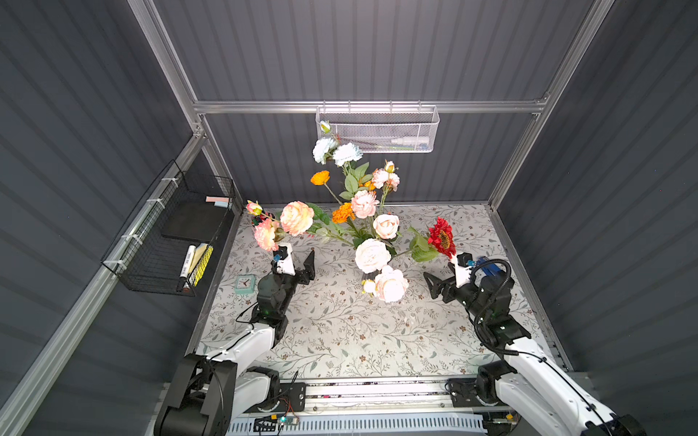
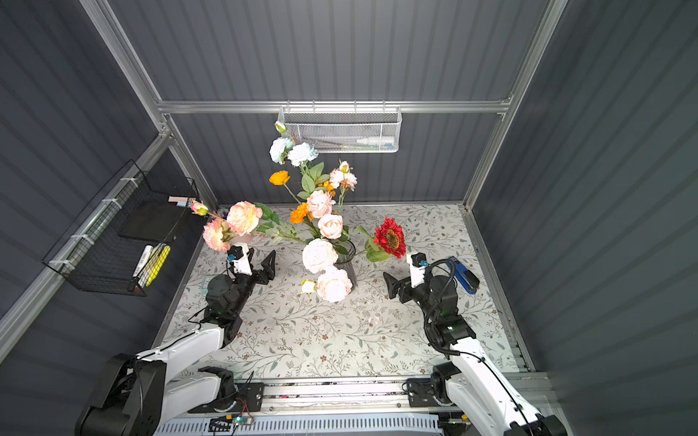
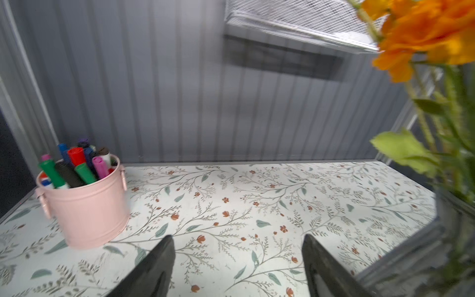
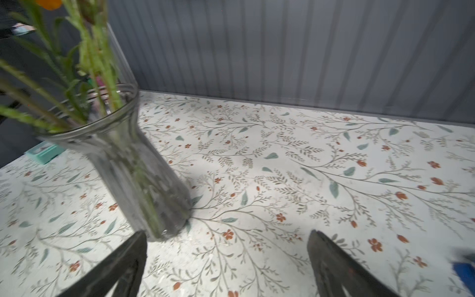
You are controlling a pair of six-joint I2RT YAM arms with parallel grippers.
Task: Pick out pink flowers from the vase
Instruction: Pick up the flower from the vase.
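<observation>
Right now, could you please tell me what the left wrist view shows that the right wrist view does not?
Only the left wrist view shows the pink cup of markers and the white mesh basket. Only the right wrist view shows the teal clock and a blue object. Both show the glass vase with green stems on the flowered tabletop.

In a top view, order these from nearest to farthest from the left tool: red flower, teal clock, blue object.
1. The teal clock, on the table just left of the left tool.
2. The red flower, across the middle, on the right.
3. The blue object, farthest right.
</observation>
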